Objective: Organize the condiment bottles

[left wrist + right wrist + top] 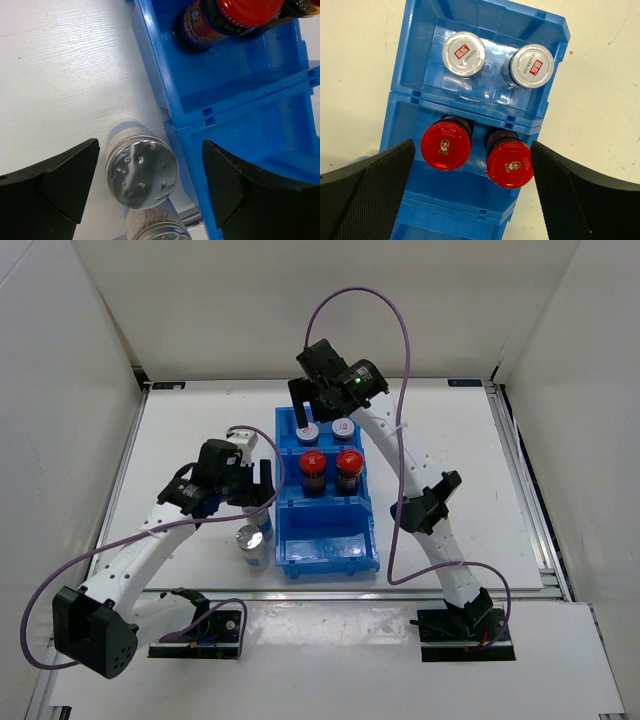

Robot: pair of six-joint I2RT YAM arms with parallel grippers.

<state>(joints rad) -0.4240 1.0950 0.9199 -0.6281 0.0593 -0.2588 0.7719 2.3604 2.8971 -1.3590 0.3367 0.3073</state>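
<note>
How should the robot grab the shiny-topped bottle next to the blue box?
From above, pinching the bottle just under its cap. It stands upright with the bin close on one side, so the top is the open way in.

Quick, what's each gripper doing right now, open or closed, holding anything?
Left gripper: open, a silver-capped bottle beside the blue plastic bin sits between its fingers, ungripped.
Right gripper: open, holding nothing, above the bin.
</note>
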